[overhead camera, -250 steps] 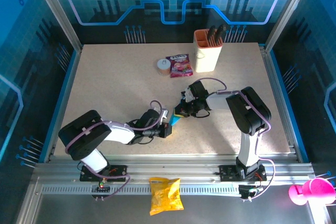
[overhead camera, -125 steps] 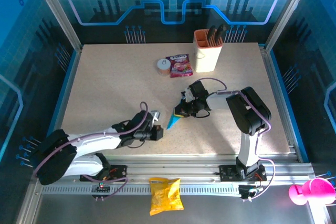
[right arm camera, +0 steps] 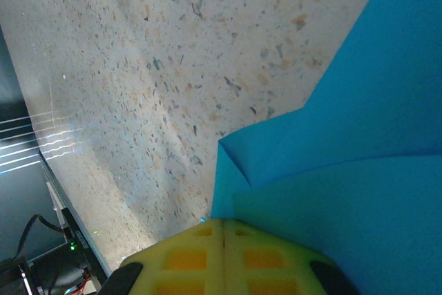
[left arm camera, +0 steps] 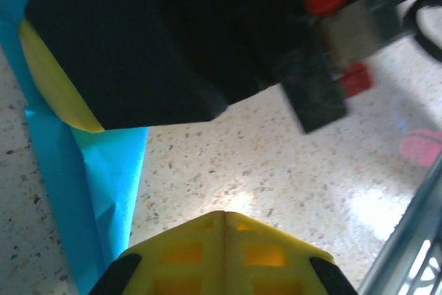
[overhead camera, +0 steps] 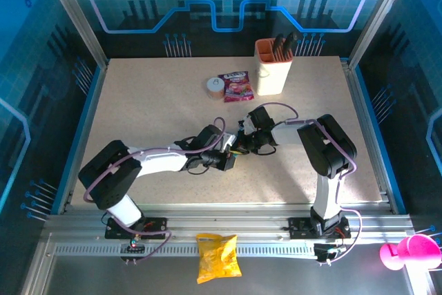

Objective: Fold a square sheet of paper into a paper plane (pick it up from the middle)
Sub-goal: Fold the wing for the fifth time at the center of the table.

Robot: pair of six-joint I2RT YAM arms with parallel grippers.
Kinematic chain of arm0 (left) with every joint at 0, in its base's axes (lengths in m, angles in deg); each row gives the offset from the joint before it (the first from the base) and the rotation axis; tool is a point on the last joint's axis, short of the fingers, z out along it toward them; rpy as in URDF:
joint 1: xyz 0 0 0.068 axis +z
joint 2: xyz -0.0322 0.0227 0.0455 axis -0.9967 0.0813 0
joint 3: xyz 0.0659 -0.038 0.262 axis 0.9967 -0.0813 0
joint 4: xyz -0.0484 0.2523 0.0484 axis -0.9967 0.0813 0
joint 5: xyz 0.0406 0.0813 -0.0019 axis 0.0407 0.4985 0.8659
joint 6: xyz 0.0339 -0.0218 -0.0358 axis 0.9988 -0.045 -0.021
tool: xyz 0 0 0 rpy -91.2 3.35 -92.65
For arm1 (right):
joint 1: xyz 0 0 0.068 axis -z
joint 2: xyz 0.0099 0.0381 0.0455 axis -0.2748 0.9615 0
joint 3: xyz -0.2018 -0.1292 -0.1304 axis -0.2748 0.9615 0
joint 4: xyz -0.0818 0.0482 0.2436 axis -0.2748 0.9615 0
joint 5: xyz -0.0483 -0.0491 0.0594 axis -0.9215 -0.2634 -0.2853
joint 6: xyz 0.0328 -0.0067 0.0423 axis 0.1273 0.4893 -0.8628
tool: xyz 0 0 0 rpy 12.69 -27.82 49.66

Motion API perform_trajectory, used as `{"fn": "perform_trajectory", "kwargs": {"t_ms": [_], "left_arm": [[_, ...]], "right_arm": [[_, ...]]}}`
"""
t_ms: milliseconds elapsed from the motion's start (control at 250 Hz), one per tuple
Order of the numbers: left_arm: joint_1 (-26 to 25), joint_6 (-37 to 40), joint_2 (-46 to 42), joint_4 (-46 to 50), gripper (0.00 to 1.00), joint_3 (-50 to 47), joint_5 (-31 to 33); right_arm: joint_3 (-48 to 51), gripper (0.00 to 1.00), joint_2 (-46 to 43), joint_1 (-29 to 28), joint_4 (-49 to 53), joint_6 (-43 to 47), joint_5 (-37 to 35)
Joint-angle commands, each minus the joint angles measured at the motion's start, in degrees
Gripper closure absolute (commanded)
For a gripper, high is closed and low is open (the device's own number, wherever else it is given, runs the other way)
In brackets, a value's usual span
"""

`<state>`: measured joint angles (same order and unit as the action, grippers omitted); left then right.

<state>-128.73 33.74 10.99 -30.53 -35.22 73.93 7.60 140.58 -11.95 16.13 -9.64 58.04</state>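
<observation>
both pincers are shut, so we'd pin the blue paper [right arm camera: 359,170] with the right pincer [right arm camera: 222,229] and crease slowly with the left pincer [left arm camera: 224,222].

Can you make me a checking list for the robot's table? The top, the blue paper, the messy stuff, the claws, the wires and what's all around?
Surface: speckled beige table, no spills seen.
Job's things: blue paper, folded with creases, lying on the table where the two grippers meet.
Clutter: pink-red snack packet, small roll and beige holder cup with dark tools at the back; yellow snack bag on the front rail; pink object outside the near right corner.
Grippers: left gripper shut, beside the paper; right gripper shut, at the paper; whether it pinches it cannot be told.
Cables: purple cables run along both arms.
Surroundings: blue-lit panels, metal frame.
</observation>
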Motion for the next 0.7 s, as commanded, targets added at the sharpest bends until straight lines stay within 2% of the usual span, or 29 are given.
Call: {"fn": "perform_trajectory", "kwargs": {"t_ms": [0,403,695], "left_arm": [[0.66,3.35,1.77,1.05,1.0,2.5,-0.01],[2.11,3.62,7.29,1.53,1.0,4.93,4.38],[2.1,2.36,7.31,3.2,1.0,0.97,8.97]], "right_arm": [[4.5,1.0,7.07,1.26,10.48,0.23,-13.68],[4.58,1.0,7.59,1.18,10.34,0.29,-13.77],[4.6,1.0,7.85,1.27,10.51,0.22,-14.14]]}}
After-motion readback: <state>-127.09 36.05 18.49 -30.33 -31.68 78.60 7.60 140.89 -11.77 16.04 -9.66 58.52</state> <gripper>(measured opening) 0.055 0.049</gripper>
